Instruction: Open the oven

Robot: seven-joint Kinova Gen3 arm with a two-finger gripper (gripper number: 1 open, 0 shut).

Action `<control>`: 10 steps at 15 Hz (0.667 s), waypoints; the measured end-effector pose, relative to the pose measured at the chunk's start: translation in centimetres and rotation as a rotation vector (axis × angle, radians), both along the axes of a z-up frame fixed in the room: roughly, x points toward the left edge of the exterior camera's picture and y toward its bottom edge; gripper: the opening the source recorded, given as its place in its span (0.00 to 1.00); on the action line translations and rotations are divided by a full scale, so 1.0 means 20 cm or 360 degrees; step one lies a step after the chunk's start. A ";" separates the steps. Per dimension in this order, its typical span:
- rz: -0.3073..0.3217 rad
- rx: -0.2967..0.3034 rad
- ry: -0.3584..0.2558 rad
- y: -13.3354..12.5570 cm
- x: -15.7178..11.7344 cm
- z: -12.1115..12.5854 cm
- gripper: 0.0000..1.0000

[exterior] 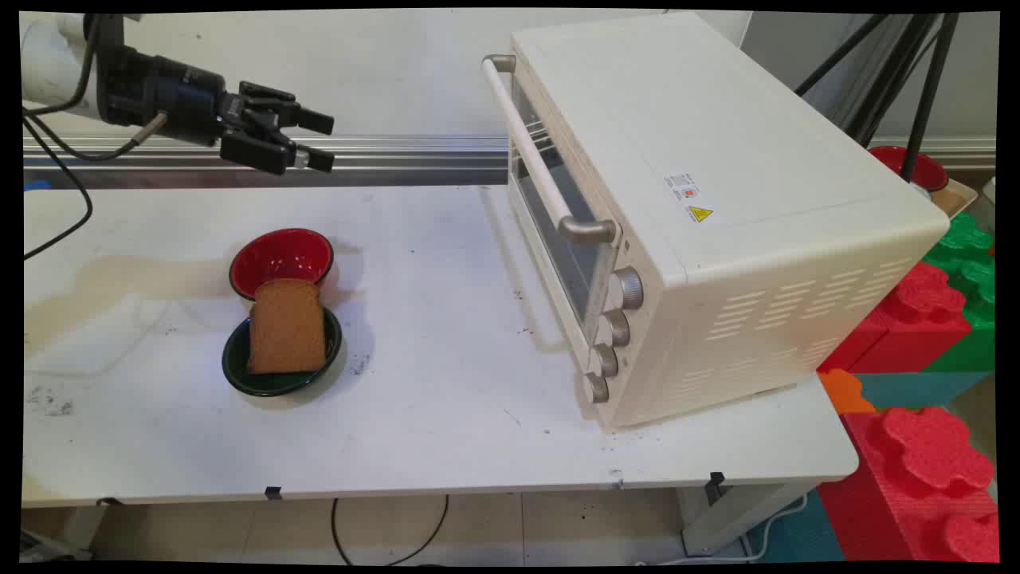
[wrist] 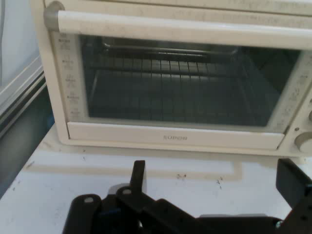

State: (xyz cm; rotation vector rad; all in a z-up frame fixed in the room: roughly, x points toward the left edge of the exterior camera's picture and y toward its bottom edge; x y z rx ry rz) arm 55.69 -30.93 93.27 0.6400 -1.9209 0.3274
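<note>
The gripper [exterior: 319,141], in the upper left of the main view, hangs high above the table [exterior: 446,430] with its two fingers [exterior: 315,121] spread wide and nothing between them; it points toward the right of the frame. In the hand view the gripper [wrist: 214,187] rises from the bottom edge, one finger [wrist: 138,176] left of centre and the other at the right edge, both apart and clear of any object. Facing it is the oven [wrist: 170,87], door shut, with a pale handle [wrist: 180,27] across the top of the glass and a wire rack [wrist: 170,68] visible inside. In the main view the oven [exterior: 717,207] fills the right half, its handle [exterior: 534,151] and four knobs [exterior: 612,335] turned toward the left. Below the gripper, at left centre, a red bowl [exterior: 280,255] stands on the table; just in front of it (touching or nearly so) lies a dark green bowl [exterior: 275,383] bearing a slice of brown bread [exterior: 287,327], whose top edge overlaps the red bowl's rim. Red and green foam blocks [exterior: 932,446] occupy the right edge.
</note>
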 end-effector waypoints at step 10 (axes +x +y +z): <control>-0.0004 -0.0090 0.0148 -0.07 -0.10 0.18 1.00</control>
